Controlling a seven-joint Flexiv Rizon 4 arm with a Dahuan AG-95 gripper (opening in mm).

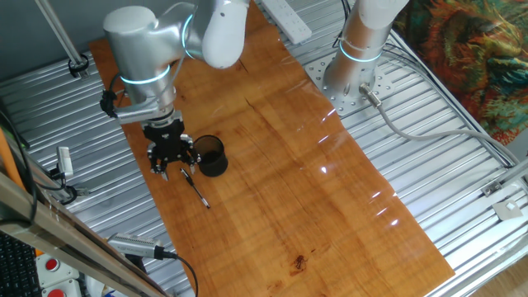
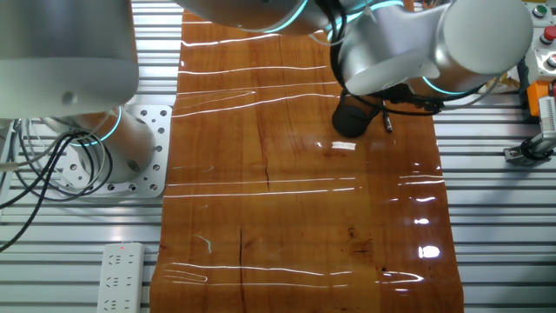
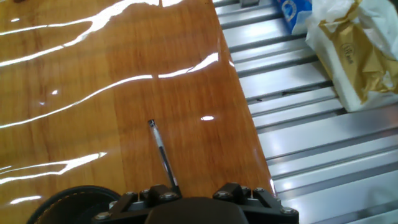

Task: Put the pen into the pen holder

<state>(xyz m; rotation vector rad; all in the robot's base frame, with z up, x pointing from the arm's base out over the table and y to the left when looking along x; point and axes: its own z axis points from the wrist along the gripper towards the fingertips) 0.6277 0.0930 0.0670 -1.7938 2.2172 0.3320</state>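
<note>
The pen (image 1: 196, 190) is thin and dark and lies on the wooden table just in front of the pen holder (image 1: 211, 155), a small dark cup. My gripper (image 1: 175, 172) hangs low over the pen's near end, beside the cup, and its fingers look spread apart. In the hand view the pen (image 3: 163, 152) runs from under the gripper's body (image 3: 199, 208) out to its silvery tip, and the cup's rim (image 3: 68, 200) shows at the lower left. The fingertips are out of sight there. In the other fixed view the arm partly hides the cup (image 2: 352, 117) and the pen (image 2: 387, 122).
A thick silver tool with a black cable (image 1: 132, 245) lies off the board at the front left. A second arm's base (image 1: 355, 74) and a power strip (image 1: 285, 18) stand at the far side. The board's edge (image 3: 249, 124) is near the pen, with a paper bag (image 3: 357, 50) beyond.
</note>
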